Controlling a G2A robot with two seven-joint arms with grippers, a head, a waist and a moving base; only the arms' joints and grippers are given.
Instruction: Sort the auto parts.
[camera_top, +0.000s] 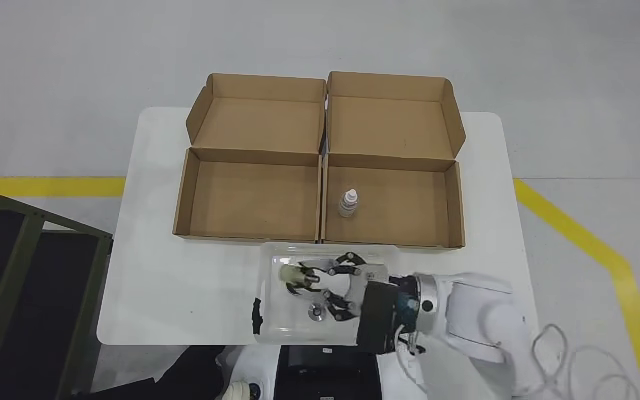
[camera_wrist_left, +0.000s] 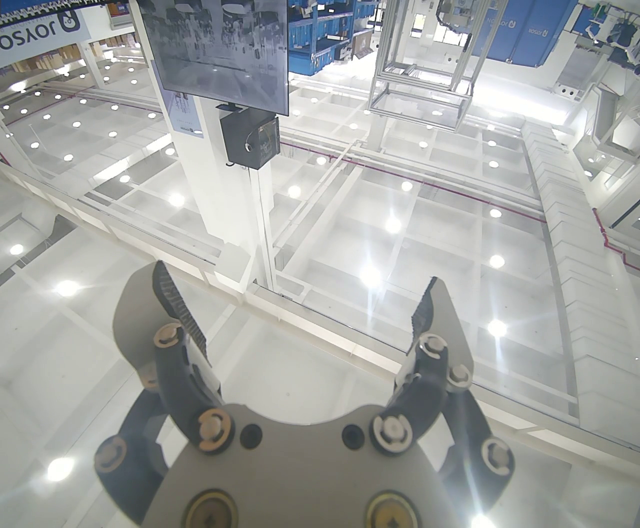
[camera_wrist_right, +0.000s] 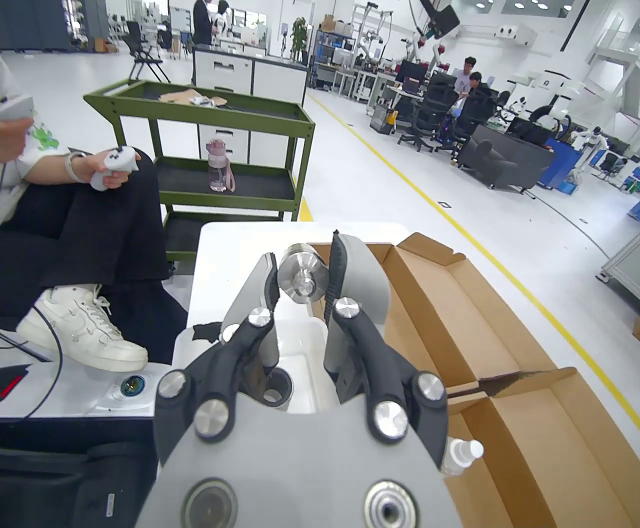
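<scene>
My right gripper (camera_top: 300, 277) (camera_wrist_right: 302, 282) hovers over the clear plastic tray (camera_top: 268, 325) (camera_wrist_right: 300, 350) at the table's near edge, shut on a round silver metal part (camera_top: 291, 275) (camera_wrist_right: 300, 280) pinched between its fingertips. A second small round metal part (camera_top: 314, 312) lies in the tray below it. A small white bottle (camera_top: 347, 203) (camera_wrist_right: 462, 452) stands in the right cardboard box (camera_top: 440, 215) (camera_wrist_right: 525, 440). The left cardboard box (camera_top: 215, 205) holds nothing I can see. My left gripper (camera_wrist_left: 300, 305) is open, holds nothing and points up at the ceiling.
Both boxes sit side by side behind the tray with their lids folded back (camera_top: 330, 115). A green cart (camera_top: 40, 290) (camera_wrist_right: 200, 150) stands off the table's left side. Bare white tabletop (camera_top: 170, 290) lies left of the tray.
</scene>
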